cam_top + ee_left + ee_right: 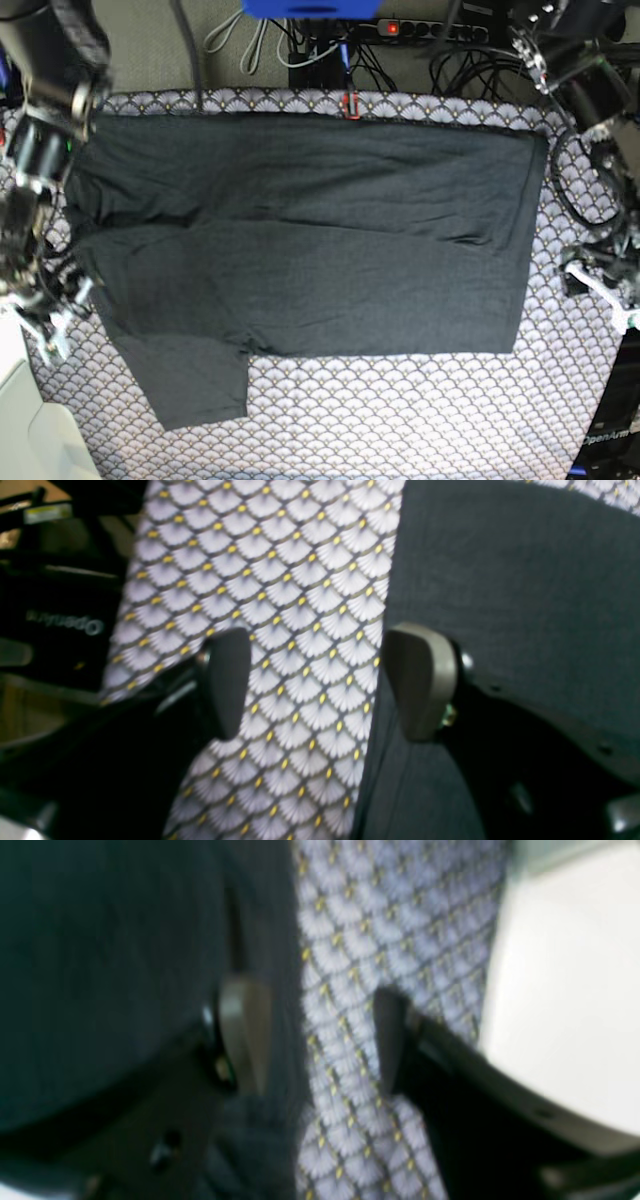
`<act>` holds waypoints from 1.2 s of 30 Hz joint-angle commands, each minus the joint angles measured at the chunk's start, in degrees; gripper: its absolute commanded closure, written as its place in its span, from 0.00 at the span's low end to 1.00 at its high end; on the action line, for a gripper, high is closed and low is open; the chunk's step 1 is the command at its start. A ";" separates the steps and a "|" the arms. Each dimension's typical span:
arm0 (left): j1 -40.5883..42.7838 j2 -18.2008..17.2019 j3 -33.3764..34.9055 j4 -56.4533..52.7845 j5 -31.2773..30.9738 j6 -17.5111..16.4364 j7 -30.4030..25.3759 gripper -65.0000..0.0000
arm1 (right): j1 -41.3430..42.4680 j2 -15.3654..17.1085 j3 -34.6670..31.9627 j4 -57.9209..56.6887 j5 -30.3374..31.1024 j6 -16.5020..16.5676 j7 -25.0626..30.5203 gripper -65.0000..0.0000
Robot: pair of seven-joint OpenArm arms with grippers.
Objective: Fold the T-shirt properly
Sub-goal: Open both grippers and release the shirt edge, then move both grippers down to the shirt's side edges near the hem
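Observation:
The dark charcoal T-shirt point(300, 240) lies flat, plain side up, on the scallop-patterned cloth point(400, 410), with one sleeve point(200, 385) sticking out toward the front left. My right gripper point(48, 325) is open at the shirt's left edge. In the blurred right wrist view this gripper point(317, 1035) straddles the shirt's point(100, 965) edge. My left gripper point(600, 285) is open beside the shirt's right edge. In the left wrist view this gripper point(325, 682) is over the patterned cloth point(280, 580), with one finger point(420, 680) over the shirt's point(525, 580) border.
A power strip point(430, 30) and cables point(240, 45) lie behind the table. A red clip point(350, 103) sits at the cloth's back edge. A white surface point(30, 430) lies off the front left corner. The other arm's black base point(60, 620) stands beside the cloth.

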State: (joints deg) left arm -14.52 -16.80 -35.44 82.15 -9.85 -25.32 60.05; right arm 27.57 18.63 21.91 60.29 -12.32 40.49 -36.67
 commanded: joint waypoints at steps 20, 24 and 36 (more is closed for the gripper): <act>-2.93 -0.92 0.58 -6.24 7.08 -0.39 -6.91 0.33 | 12.74 2.33 0.20 -32.91 -2.32 -0.49 30.73 0.48; -1.08 -0.39 0.67 -3.42 7.08 -0.48 -6.91 0.33 | 11.77 2.07 0.20 -32.91 -2.50 -7.22 33.46 0.48; 0.94 0.58 0.50 -0.70 6.99 -0.48 -6.82 0.33 | 10.63 0.84 0.20 -33.00 -2.50 -13.19 34.34 0.48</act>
State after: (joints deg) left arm -12.43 -15.20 -34.81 80.47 -2.83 -25.98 54.33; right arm 36.88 18.74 22.09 26.41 -15.20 27.33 -3.51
